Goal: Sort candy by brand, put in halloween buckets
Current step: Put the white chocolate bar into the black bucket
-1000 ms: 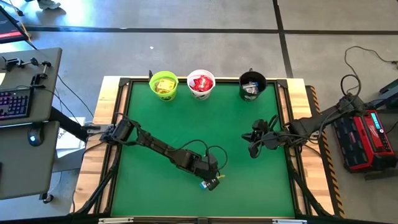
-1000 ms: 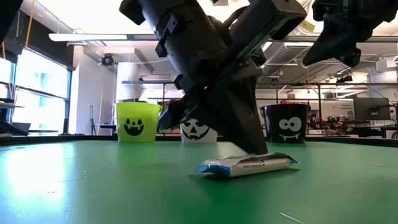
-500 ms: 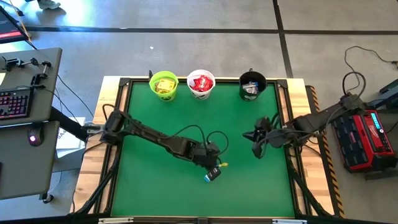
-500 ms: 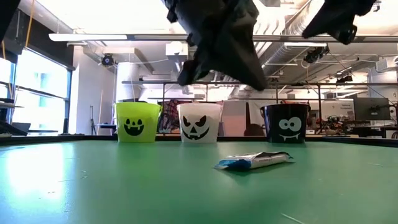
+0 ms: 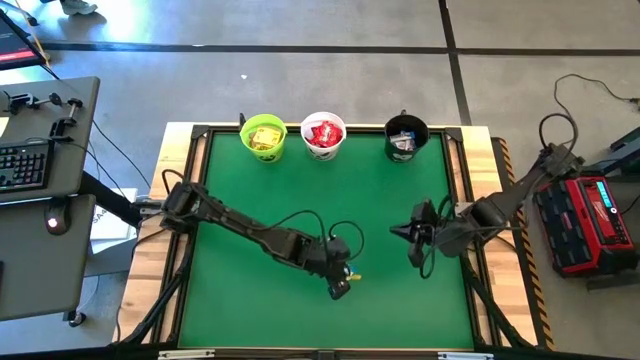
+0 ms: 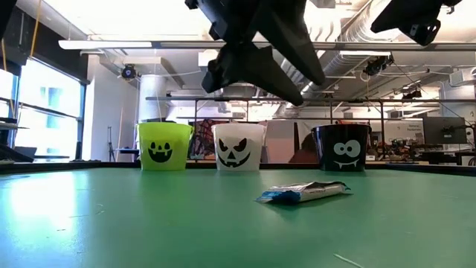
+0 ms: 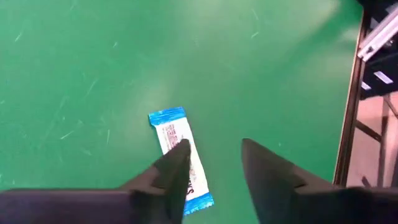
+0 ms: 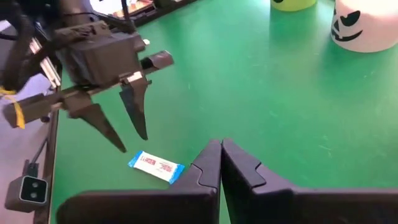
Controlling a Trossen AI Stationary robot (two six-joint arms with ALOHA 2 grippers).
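Note:
One blue-and-white candy bar (image 7: 180, 154) lies flat on the green table, also seen in the low view (image 6: 303, 193) and the right wrist view (image 8: 155, 167). My left gripper (image 7: 214, 149) hovers open above it, pointing slantwise down, fingers clear of the wrapper (image 8: 129, 138). My right gripper (image 8: 219, 146) is shut and empty, raised near the table's right side (image 5: 398, 232). The three buckets stand in a row at the far edge: lime green (image 5: 263, 136) with yellow packets, white (image 5: 323, 135) with red packets, black (image 5: 405, 138) with blue-and-white bars.
A dark frame rail (image 5: 466, 215) and wooden border run round the green mat. Cables trail from both arms over the mat (image 5: 300, 218). Open mat lies between the bar and the buckets. Off the table stand a desk with a keyboard (image 5: 22, 165) and a red case (image 5: 590, 225).
My left gripper has let go of the candy bar, risen straight off it and opened. The bar has shifted slightly and now lies flat on the table. My right gripper, still shut, has risen a little and swung toward the near edge.

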